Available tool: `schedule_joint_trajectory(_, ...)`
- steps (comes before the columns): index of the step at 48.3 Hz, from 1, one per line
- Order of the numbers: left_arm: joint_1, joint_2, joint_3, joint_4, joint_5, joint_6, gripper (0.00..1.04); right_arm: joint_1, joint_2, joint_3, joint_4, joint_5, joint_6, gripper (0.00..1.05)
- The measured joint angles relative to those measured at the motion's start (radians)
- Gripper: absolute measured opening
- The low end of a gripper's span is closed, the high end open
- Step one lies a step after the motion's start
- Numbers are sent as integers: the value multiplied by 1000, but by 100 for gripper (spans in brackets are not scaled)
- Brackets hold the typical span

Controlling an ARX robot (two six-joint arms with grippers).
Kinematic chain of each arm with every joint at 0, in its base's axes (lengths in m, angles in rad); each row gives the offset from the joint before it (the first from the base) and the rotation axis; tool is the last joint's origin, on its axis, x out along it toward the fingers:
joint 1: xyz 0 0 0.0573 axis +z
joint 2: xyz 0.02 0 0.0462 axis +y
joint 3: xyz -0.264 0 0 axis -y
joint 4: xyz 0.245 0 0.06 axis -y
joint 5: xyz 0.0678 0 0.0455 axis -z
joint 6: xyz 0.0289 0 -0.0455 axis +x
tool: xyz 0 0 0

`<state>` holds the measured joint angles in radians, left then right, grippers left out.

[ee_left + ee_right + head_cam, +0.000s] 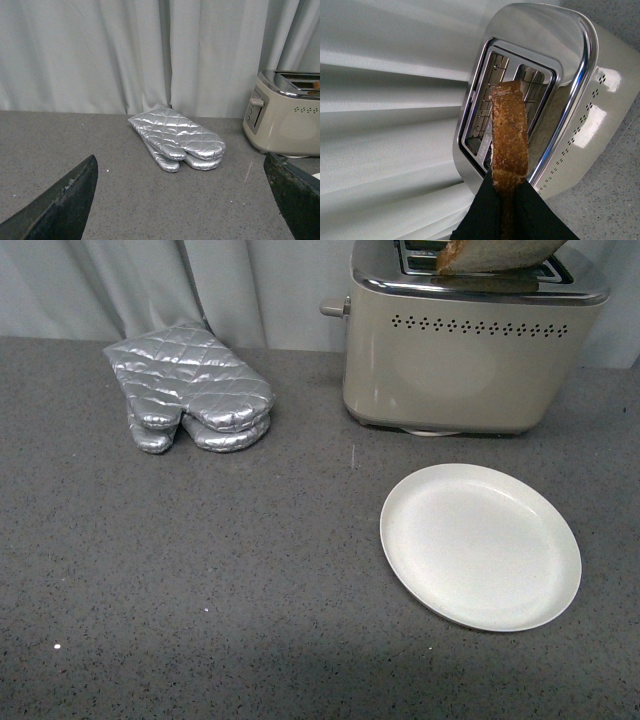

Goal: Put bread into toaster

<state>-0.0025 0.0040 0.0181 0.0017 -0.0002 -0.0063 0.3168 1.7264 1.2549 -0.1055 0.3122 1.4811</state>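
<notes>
Bread (510, 130): clamped edge-on betw. R gripper (507, 192) fingers, held over toaster (470, 360) slots, not yet in a slot. L gripper (180, 165): jaws spread wide, holding nothing, held well back from silver oven mitts (177, 137), pointing toward them. Plate (480, 545) in front of toaster.

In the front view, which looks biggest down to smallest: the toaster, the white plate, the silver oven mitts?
1. toaster, even though the top edge of the picture cuts it off.
2. white plate; it lies nearer the camera, which flatters it.
3. silver oven mitts.
</notes>
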Motion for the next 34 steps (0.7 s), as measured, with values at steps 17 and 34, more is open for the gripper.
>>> schedule_joint_trajectory(17,0,0,0,0,0,0,98,3,102,84,-43,-11,56,1)
schedule_joint_trajectory(34,0,0,0,0,0,0,98,-8,184,196,-25,-25,-154,33)
